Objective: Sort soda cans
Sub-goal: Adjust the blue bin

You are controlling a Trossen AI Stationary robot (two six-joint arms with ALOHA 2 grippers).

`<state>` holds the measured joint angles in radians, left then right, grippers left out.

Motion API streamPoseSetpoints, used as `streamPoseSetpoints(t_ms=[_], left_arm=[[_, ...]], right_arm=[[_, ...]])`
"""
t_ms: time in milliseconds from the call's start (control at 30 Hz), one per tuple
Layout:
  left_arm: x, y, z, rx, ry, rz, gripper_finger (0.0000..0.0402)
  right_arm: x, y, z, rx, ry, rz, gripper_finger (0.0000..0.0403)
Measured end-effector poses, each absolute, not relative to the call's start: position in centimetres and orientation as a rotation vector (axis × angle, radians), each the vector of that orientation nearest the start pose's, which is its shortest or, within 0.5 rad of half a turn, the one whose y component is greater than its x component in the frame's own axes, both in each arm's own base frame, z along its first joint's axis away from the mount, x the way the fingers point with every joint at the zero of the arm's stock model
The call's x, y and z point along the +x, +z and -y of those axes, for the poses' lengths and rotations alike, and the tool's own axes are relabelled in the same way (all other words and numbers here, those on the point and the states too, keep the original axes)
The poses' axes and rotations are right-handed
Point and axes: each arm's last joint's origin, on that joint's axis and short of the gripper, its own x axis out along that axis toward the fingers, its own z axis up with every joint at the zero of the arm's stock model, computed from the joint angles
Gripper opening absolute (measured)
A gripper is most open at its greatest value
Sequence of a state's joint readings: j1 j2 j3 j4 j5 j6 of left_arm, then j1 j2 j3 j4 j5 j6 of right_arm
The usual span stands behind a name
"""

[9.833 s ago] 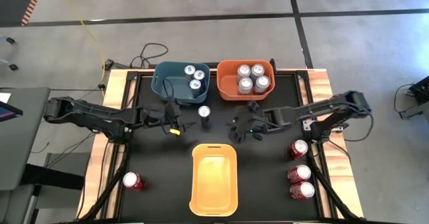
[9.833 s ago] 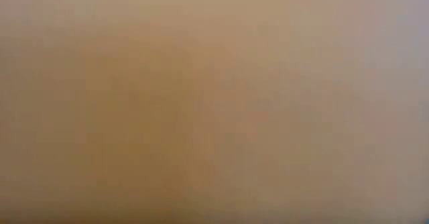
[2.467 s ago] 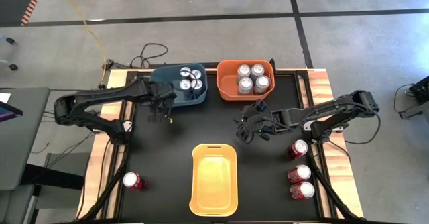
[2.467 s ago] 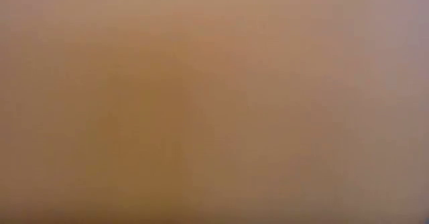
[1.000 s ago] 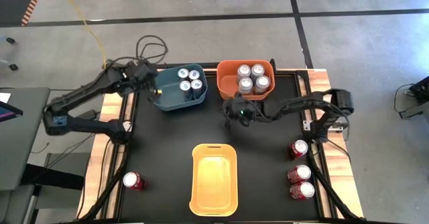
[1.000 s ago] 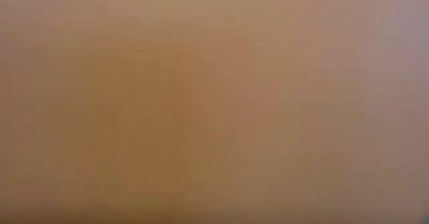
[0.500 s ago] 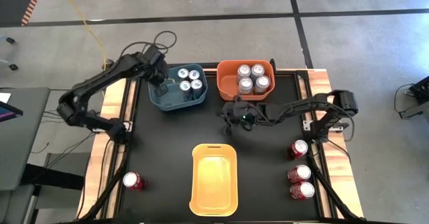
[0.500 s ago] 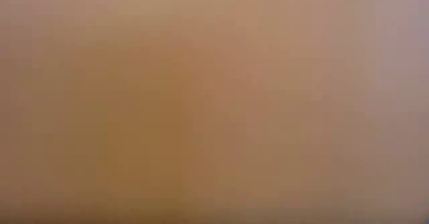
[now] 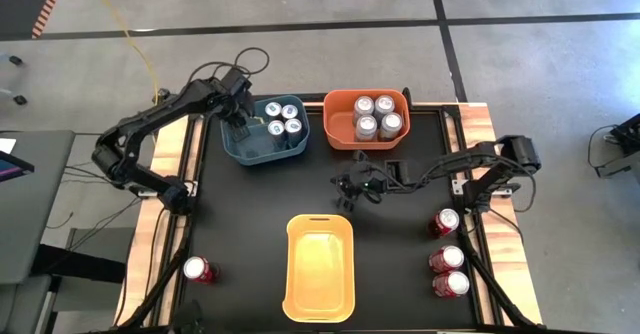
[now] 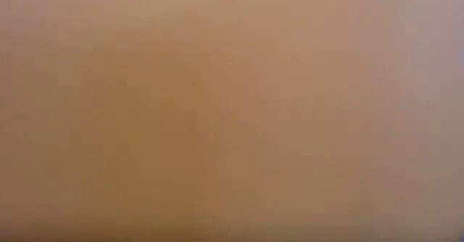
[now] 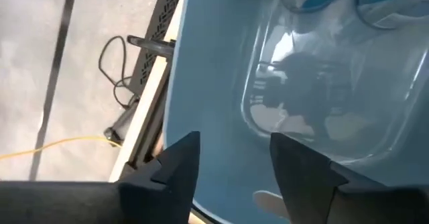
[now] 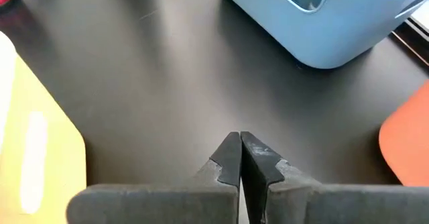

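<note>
Several blue soda cans (image 9: 289, 111) stand in the blue bin (image 9: 262, 150) at the far left of the black mat. My left gripper (image 9: 240, 124) hangs open over that bin's left end; in the left wrist view its fingers (image 11: 231, 143) stand apart above the bin's inner wall (image 11: 214, 63), and no touch shows. Several silver cans (image 9: 366, 125) fill the orange bin (image 9: 336, 136). My right gripper (image 9: 344, 189) is shut and empty, low over the bare mat (image 12: 240, 140) between the bins. One red can (image 9: 198, 269) stands near left, and three red cans (image 9: 446, 220) near right.
An empty yellow bin (image 9: 320, 274) sits at the near centre, just nearer than my right gripper. Bare mat lies between the three bins. The low view shows only a tan surface close up. Cables trail off the far left edge.
My left gripper has swung from the near side of the blue bin toward the table's far edge and come over the bin's left end. My right gripper has drawn back from the orange bin toward the near edge, staying low over the mat.
</note>
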<state>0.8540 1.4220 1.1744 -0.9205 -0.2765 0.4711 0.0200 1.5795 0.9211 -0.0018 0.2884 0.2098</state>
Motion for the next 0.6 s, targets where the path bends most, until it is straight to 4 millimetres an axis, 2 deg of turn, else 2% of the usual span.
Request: streamPoseSetpoints(t_ms=[200,433,600], left_arm=[[16.8,27.5,-21.6,0.061,0.694,-1.364,0.0177],[16.0,27.9,-23.0,0.066,0.782,-1.311,0.0148],[15.5,27.8,-23.2,0.038,0.745,-1.310,0.0122]], right_arm=[[32.8,20.6,0.1,0.100,-0.326,-0.630,0.0024],[32.8,20.5,0.1,0.099,-0.326,-0.637,0.0023],[32.7,20.5,0.1,0.098,-0.327,-0.644,0.0023]])
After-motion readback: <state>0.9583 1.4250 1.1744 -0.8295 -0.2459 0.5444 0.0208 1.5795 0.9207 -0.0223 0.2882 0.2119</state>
